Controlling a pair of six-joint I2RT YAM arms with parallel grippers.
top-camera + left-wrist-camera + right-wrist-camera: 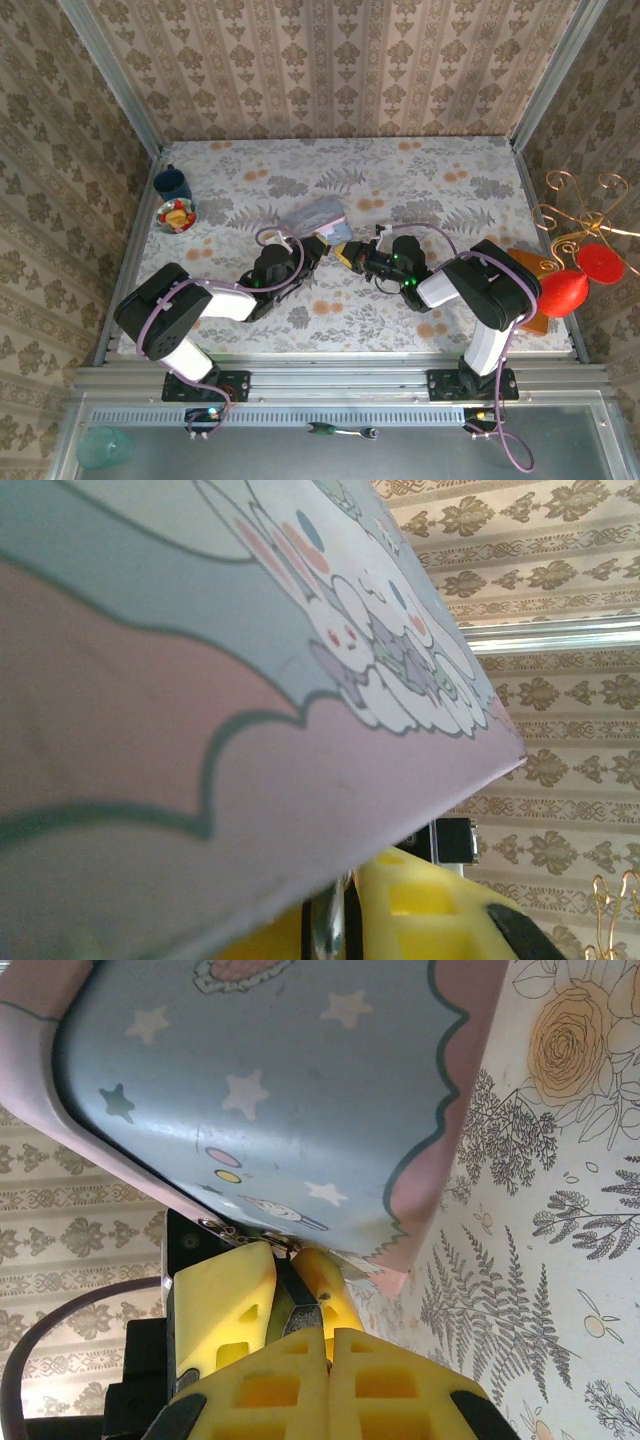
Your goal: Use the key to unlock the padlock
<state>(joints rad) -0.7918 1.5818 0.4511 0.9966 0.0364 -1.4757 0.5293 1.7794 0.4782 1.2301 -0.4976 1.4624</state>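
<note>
The padlock (303, 1312), a dark body with a grey metal face, sits clamped between the yellow fingers (225, 1300) of my left gripper (318, 248). In the left wrist view a strip of its metal (326, 930) shows in that gripper (340, 910). My right gripper (328, 1334) faces it tip to tip at mid-table (358, 258), pads pressed together right at the padlock's face. The key is almost wholly hidden inside those pads. Where the two grippers meet, the yellow fingertips hide the padlock from the top view.
A pastel blue and pink box (322, 213) lies just behind the grippers, close over both wrist cameras (280, 1090). A blue cup (172, 183) and a fruit bowl (177, 215) stand far left. Red shapes (565, 292) and a gold wire stand (580, 210) sit at the right edge.
</note>
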